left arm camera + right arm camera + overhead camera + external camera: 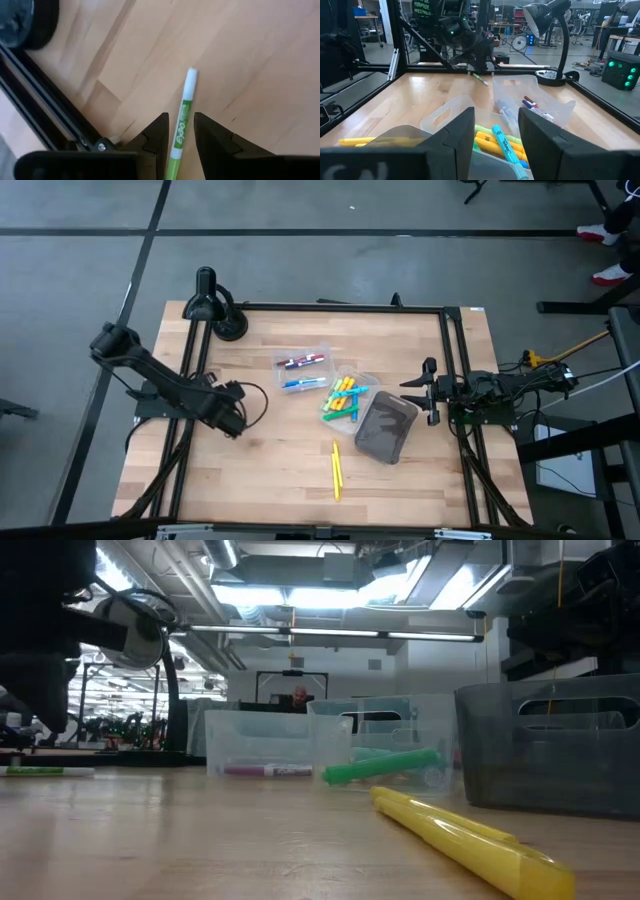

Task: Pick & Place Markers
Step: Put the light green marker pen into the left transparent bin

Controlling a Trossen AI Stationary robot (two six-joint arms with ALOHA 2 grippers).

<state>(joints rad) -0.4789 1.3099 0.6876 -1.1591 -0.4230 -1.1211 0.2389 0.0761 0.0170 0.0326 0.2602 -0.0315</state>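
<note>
1. Green Expo marker (181,131) lies flat on the wooden table (280,470), left side; its long axis runs straight out from below the left gripper's (180,131) fingers, white end away.
2. Barrel reads "EXPO".
3. Left jaws part-open, above the marker, not gripping it.
4. Right gripper (495,131) open, empty, beside the grey bin (386,427).
</note>
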